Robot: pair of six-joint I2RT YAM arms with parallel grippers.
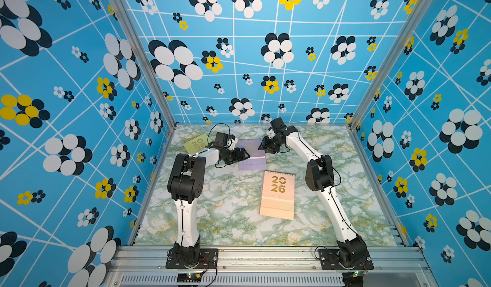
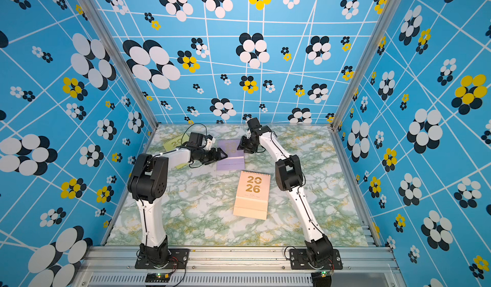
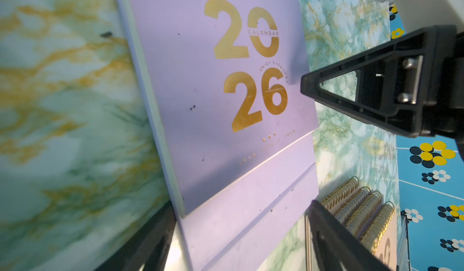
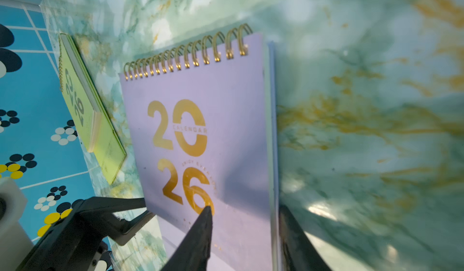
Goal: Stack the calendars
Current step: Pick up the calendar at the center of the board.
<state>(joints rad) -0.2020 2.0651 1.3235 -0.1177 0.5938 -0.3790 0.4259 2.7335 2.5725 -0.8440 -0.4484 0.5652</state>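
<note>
Lilac is the cover on which both arms are engaged: the lilac calendar (image 1: 252, 156) is laid flat toward the back of the marbled table (image 1: 225, 219), with its gold coil turned away from the arms' bases, and it is approached from its two side edges at once. The left gripper (image 1: 246, 155) is held low at one edge with its claw spread wide. In the left wrist view the calendar's folded base is framed between the two fingers (image 3: 334, 239), and no contact can be made out, so nothing is judged to be held there. The right gripper (image 1: 261, 146) is set at the opposite edge with its claw partly parted. One finger tip (image 4: 204, 222) is rested on the cover by the gold "6" and the other is kept just outside the edge; whether the calendar is actually pinched cannot be told. A two-sided approach is probably wanted because a flat thing offers little to grip from above. The peach-topped pile (image 1: 277, 195) is placed nearer the front, apart from the lilac one, and is judged to be the destination, since several gold coils are seen stacked at its end in the left wrist view. The yellow-green calendar (image 1: 194, 143) is left near the back corner, partly hidden by the left arm, not yet stacked
</note>
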